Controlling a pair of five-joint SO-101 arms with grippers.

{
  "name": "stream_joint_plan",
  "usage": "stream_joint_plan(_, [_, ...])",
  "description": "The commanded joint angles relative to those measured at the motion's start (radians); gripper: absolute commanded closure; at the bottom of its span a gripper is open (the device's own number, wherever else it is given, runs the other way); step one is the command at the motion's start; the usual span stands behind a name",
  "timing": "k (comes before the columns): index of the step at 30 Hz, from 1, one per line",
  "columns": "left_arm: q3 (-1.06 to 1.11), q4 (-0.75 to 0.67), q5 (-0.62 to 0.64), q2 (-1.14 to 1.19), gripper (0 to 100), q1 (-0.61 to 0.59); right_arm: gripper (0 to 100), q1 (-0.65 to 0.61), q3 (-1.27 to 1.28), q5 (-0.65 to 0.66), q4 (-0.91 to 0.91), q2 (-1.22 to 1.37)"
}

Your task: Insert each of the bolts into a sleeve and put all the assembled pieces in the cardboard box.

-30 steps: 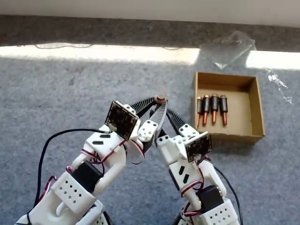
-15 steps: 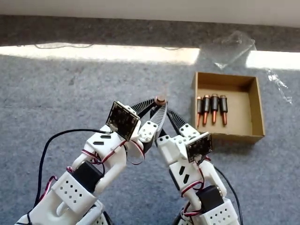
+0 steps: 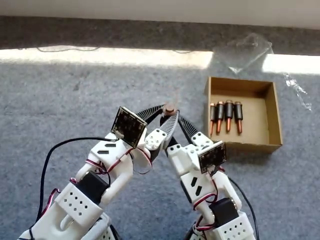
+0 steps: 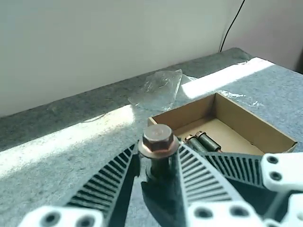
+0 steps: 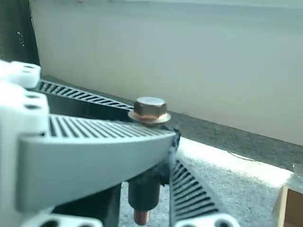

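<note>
- Opening left gripper around upright bolt [image 4: 158, 140], just under head.
- Clamping sleeve [image 5: 144, 188] lower down with right gripper [image 5: 158, 166]; bolt tip out below.
- Holding both above table [image 3: 60, 95], near box [image 3: 273, 117] containing four pieces [image 3: 225, 116].

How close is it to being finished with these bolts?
Done: four assembled pieces lie in the cardboard box. In hand: the right end effector grips a fifth bolt, seated in its sleeve. Left: placing it in the box.
</note>
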Motion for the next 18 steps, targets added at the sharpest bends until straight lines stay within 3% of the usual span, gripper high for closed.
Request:
stream_joint_plan(1, [-0.012, 0.002, 0.009, -0.019, 87, -0.021, 99.4, 0.01, 0.124, 0.014, -0.021, -0.008])
stream_joint_plan(18, [-0.027, -0.003, 0.002, -0.018, 87, -0.028, 99.4, 0.01, 0.124, 0.014, -0.019, -0.008])
